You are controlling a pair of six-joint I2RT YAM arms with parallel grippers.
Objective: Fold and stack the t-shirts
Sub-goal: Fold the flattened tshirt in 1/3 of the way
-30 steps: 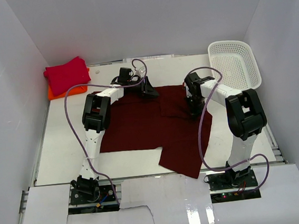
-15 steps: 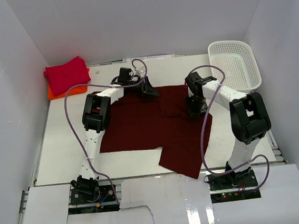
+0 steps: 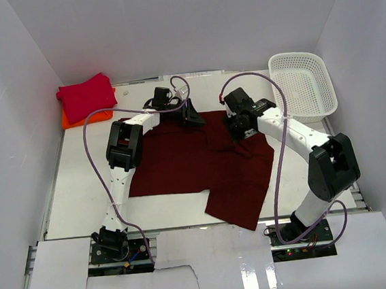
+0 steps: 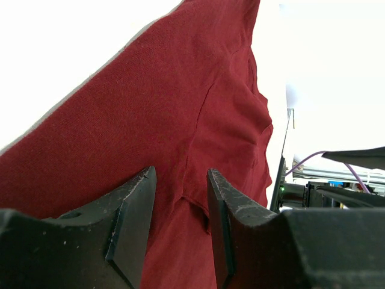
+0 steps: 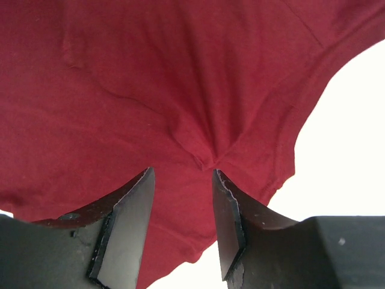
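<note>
Maroon t-shirt (image 3: 195, 161): likely light, limp, quick to crease; you should pinch hem corners or a shoulder seam; left fingers (image 4: 129, 229) parted over cloth; right fingers (image 5: 123, 223) likewise parted.

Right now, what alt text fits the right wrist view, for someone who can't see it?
The dark maroon t-shirt fills most of the frame, its creases meeting in a pucker just above the right gripper, whose two black fingers stand apart at the bottom. Bare white table shows at right.
</note>
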